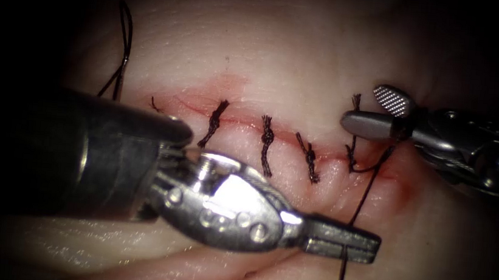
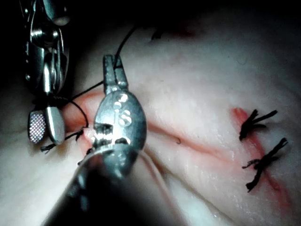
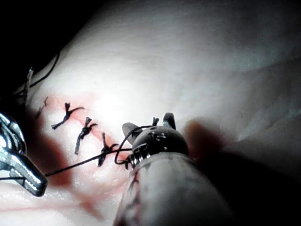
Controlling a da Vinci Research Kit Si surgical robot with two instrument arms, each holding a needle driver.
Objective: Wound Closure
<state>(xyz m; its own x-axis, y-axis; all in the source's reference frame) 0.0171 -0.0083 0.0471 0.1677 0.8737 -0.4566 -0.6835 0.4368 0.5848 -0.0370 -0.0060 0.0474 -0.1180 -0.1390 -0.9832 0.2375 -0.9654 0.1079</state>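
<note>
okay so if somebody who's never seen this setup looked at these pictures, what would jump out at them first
Probably the left tool, large in the foreground of the endoscope view, its jaws shut on the black thread below the cut. Next, the row of dark knotted stitches crossing the pink cut in the tissue. At the cut's right end the right tool has its jaws open around the thread, beside the newest stitch.
</note>
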